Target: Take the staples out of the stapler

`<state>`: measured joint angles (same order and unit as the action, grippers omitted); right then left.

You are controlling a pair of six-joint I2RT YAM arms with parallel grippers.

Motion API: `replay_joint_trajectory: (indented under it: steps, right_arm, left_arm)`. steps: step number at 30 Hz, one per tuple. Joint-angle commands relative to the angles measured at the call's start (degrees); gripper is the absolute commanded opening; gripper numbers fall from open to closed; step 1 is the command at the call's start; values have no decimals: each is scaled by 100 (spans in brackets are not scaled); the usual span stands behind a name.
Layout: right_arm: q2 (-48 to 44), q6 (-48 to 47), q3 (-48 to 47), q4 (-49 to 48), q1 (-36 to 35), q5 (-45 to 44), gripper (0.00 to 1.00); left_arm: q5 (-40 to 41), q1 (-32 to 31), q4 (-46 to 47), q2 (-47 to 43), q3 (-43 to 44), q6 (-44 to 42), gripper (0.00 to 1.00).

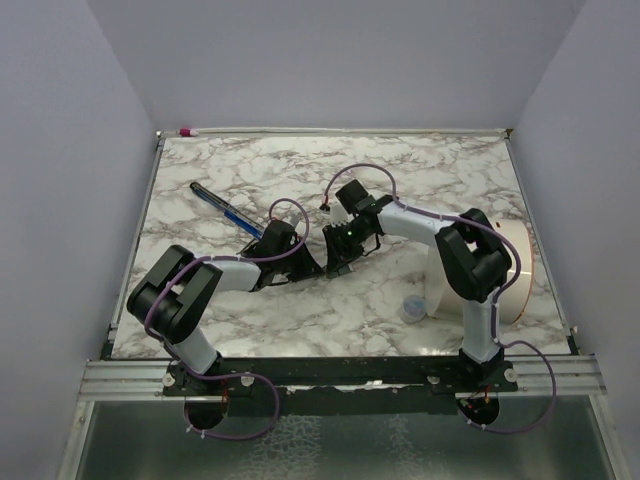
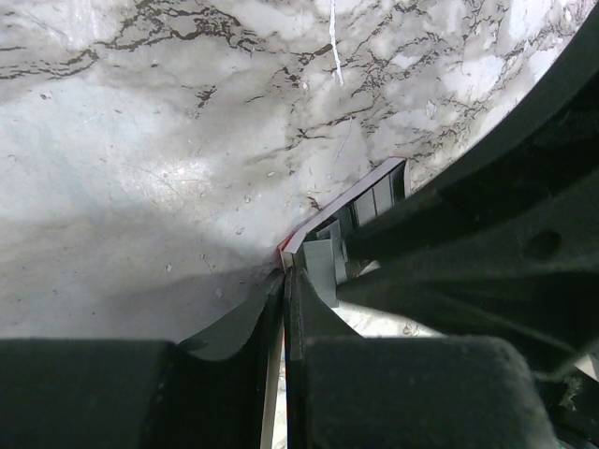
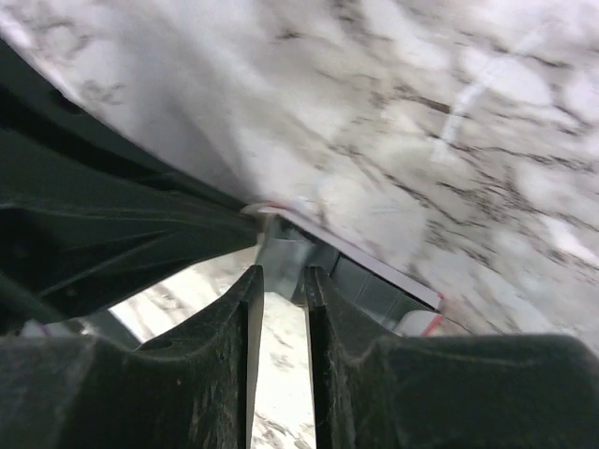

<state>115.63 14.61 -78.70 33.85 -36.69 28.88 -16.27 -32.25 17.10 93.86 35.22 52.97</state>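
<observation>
Oddly, neither arm is on the stapler (image 1: 228,211). It lies on the marble table (image 1: 430,170), at about ten o'clock from where the two grippers meet mid-table and close beside the left one. It is too small in the overhead view to say whether its hinged arm is raised.

The work sits at a small flat box (image 2: 329,211) with a pink-red edge. The left gripper (image 2: 284,281) has its fingers pressed together on a thin white-and-red edge of that box, most likely to pin the light carton so it cannot skate on the smooth stone.

The right gripper (image 3: 280,273) comes in from two o'clock, nose to nose with the left. Its fingers stand a narrow slit apart with marble showing through, and a grey block of staples (image 3: 284,249) sits right at their tips. Whether they pinch it I cannot tell. More grey strips line the box's inside.

My reading is that a strip is being tucked into or drawn from the box, so the braced hold matters. The big white tub (image 1: 516,268) stands off at four o'clock.
</observation>
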Motion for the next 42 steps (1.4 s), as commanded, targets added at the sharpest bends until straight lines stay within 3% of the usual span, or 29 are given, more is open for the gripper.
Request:
replay_joint_trajectory:
  steps: [1, 9, 22, 30, 42]
  right_arm:
    - [-159, -235, -119, 312, 22, -793, 25]
    - [-660, -300, -193, 233, 15, -155, 28]
    - [-730, -267, -94, 129, 21, -247, 29]
    - [-604, -376, -62, 327, 15, -1270, 31]
    - [-587, -555, 146, 254, 14, -1525, 45]
  left_arm:
    - [22, -9, -568, -26, -131, -205, 8]
    - [-15, -10, -574, -19, -95, -226, 8]
    - [-73, -9, -644, -159, -51, -322, 12]
    - [-193, -9, -593, -147, -43, -332, 13]
    - [-282, -9, -488, -136, -51, -379, 15]
